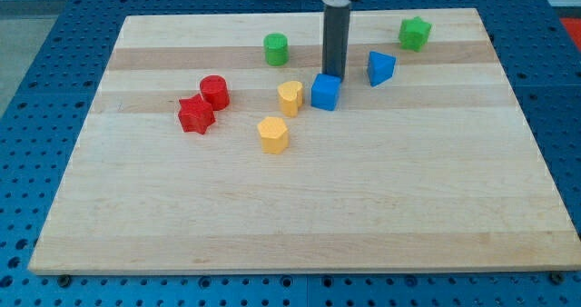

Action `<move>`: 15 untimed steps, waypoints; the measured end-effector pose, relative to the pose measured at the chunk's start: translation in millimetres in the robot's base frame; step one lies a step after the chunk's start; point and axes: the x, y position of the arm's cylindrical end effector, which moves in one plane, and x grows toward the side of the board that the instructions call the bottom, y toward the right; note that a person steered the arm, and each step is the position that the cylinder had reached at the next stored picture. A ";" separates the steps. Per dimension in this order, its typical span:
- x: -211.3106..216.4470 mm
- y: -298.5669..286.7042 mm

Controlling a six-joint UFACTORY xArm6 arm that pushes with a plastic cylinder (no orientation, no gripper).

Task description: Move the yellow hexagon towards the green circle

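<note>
My tip sits right at the top edge of the blue cube, touching or nearly so; the rod's end is partly hidden behind the cube, so actual contact is unclear. The tool is a plain rod with nothing to spread or pinch, and it carries nothing.

The yellow hexagon is on the worktop a little left of centre, below and left of my tip, toward the bottom edge. The green circle is near the top edge, almost straight above the hexagon.

Key relation: the hexagon has to travel toward the top edge, so my tip needs to be on its bottom-edge side. Right now it is on the wrong side, up and to the right.

Obstacle: the yellow heart lies just up and right of the hexagon, close to the push line. My guess is that a straight push passes left of it, narrowly.

The red cylinder and red star are off toward the left edge, well clear. The blue triangle and green star are toward the top right corner and don't matter here.
</note>
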 end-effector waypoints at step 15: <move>140.5 -127.4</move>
